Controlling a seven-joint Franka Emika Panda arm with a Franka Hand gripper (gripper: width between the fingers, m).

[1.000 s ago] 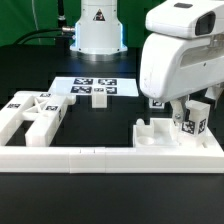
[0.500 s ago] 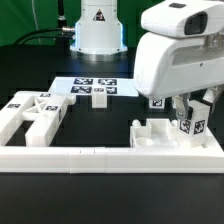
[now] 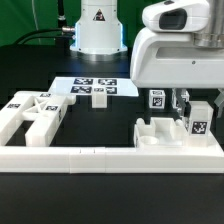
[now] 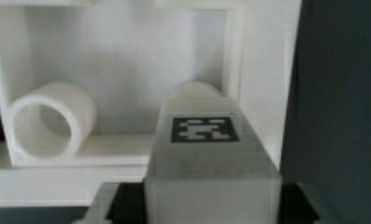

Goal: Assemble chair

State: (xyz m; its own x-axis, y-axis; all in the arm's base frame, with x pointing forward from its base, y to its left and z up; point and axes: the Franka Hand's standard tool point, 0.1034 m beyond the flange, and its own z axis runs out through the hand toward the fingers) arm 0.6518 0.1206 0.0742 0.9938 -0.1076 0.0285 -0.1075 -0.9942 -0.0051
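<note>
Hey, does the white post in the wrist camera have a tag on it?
Yes, the white post shows a black-and-white square tag on the face turned toward the camera.

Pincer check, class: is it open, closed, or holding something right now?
Pincer: closed on the white square post with a tag.

No readable words. Triangular warning sign (image 3: 100, 14) on robot base (image 3: 98, 38); square coded tags (image 4: 203, 129) on post (image 4: 208, 165), marker board (image 3: 66, 84).

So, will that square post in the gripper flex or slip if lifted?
Probably stiff: the post looks chunky and thick. Smooth white sides might slip slightly, though flat faces suit the gripper. Square, so unlikely to roll.
</note>
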